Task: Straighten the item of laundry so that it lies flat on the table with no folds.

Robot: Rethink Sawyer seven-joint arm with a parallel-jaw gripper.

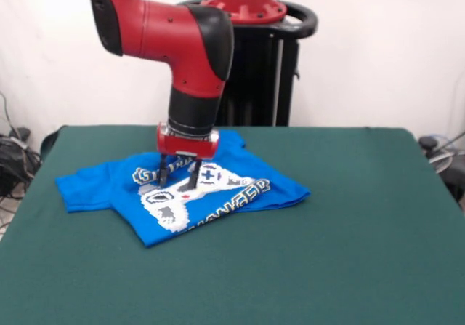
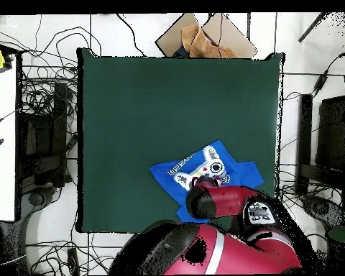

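Observation:
The item of laundry (image 1: 182, 198) is a bright blue T-shirt with a white print, lying crumpled on the green table (image 1: 349, 216) at its left-middle. The lower part is folded over, so the print sits skewed, and one sleeve spreads to the left. My gripper (image 1: 179, 182) points straight down over the shirt's middle. It is open, with both dark fingertips (image 1: 193, 181) at the cloth on the print and nothing pinched between them. In the overhead view the shirt (image 2: 193, 169) lies near the table's (image 2: 168, 108) lower right, and the red arm (image 2: 218, 205) covers its lower part and hides the gripper.
Green cloth stretches wide to the right of and in front of the shirt. Off the table are cables (image 2: 39, 108), a cardboard box (image 2: 204, 39) beyond the far edge and a white bench (image 2: 3, 144) at the left.

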